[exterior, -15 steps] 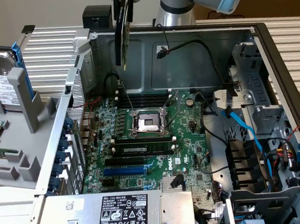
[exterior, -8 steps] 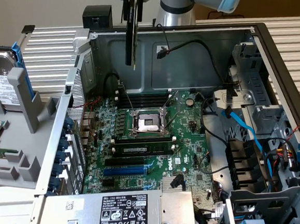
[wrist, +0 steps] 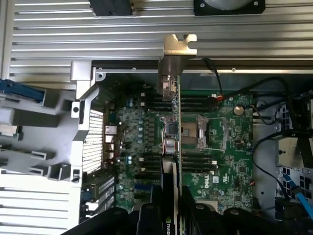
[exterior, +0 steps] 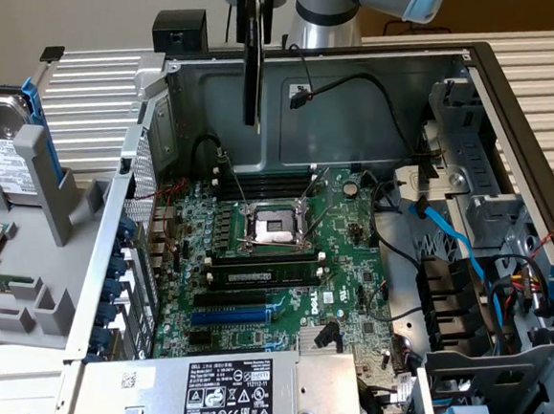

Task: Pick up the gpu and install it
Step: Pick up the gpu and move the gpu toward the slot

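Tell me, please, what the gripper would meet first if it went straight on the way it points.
Probably the motherboard, beside the CPU socket; the gpu in the gripper hangs edge-on above it and would touch first. Depth unclear.

Open computer case [exterior: 381,110], green motherboard [exterior: 349,270], CPU socket [exterior: 273,229], power supply [exterior: 229,395], hard drive [exterior: 1,147], blue cable [exterior: 452,238]

Ribbed metal table [exterior: 90,82] carries an open computer case [exterior: 363,89] (lying on its side), a grey parts holder [exterior: 21,292] on the exterior view's left, and a small black box [exterior: 180,32] at the far edge.
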Controlling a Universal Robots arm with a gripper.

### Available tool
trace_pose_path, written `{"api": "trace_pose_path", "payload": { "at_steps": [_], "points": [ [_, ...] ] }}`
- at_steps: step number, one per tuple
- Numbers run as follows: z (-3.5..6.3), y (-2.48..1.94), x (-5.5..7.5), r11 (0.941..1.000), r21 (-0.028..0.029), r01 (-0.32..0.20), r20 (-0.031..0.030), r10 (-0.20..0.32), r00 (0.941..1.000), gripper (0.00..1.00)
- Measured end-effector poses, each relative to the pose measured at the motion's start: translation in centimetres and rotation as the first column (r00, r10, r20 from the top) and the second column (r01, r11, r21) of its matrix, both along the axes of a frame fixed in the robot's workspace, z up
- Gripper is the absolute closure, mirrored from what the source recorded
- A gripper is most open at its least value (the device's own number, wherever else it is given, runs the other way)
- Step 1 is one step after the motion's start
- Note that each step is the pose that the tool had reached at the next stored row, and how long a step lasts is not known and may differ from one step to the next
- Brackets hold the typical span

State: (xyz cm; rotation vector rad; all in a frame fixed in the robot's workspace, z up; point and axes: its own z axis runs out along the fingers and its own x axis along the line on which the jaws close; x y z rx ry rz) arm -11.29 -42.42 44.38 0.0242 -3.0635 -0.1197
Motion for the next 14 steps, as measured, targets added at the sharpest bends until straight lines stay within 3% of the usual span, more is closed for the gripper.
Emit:
{"api": "trace_pose_path", "payload": {
  "at_steps": [9,14],
  "points": [
    [-1.1,0.0,1.0,0.9988,-0.0193,-0.046,0.0028,0.046,0.9989,0.73],
    [-1.55,0.0,2.2,0.9983,-0.0206,-0.054,0.0037,0.054,0.9985,0.73]
  ]
}}
